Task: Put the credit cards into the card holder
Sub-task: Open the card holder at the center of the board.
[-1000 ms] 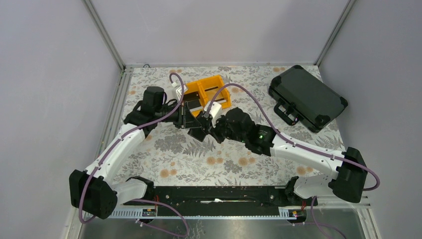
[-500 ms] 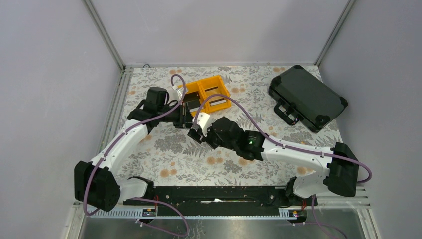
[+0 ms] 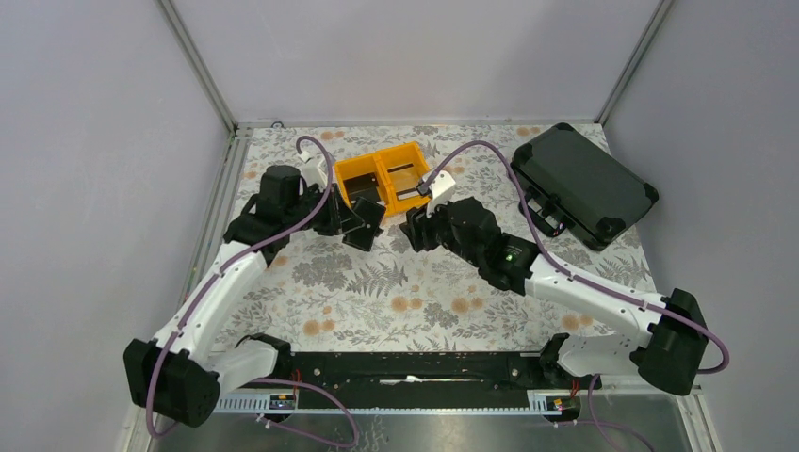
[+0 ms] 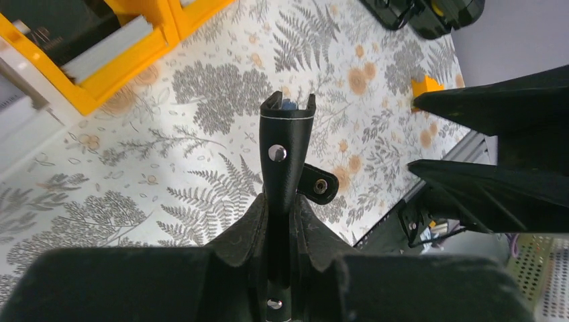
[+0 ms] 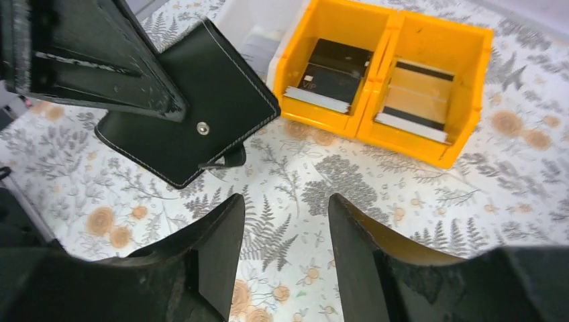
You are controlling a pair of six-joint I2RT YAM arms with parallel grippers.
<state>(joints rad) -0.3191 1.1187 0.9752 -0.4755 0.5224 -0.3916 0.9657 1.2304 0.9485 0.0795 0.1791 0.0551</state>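
The black card holder (image 4: 288, 144) is folded and seen edge-on in the left wrist view, its snap tab hanging to one side. My left gripper (image 4: 285, 201) is shut on it and holds it well above the table, left of centre (image 3: 366, 226). My right gripper (image 5: 285, 204) is open and empty, a short way right of the holder (image 5: 194, 114). The credit cards lie in the yellow bin (image 5: 463, 40): a dark one (image 5: 332, 70) in its left compartment, a silvery one with a dark stripe (image 5: 416, 100) in its right compartment.
A white bin (image 5: 268, 23) stands against the yellow bin's left side. The large black latched case (image 3: 579, 184) lies at the back right. A metal frame rail (image 3: 221, 198) runs along the table's left edge.
My right gripper has let go, opened, and drawn back to the right, away from the card holder. My left gripper has shifted a little to the left, still holding it.
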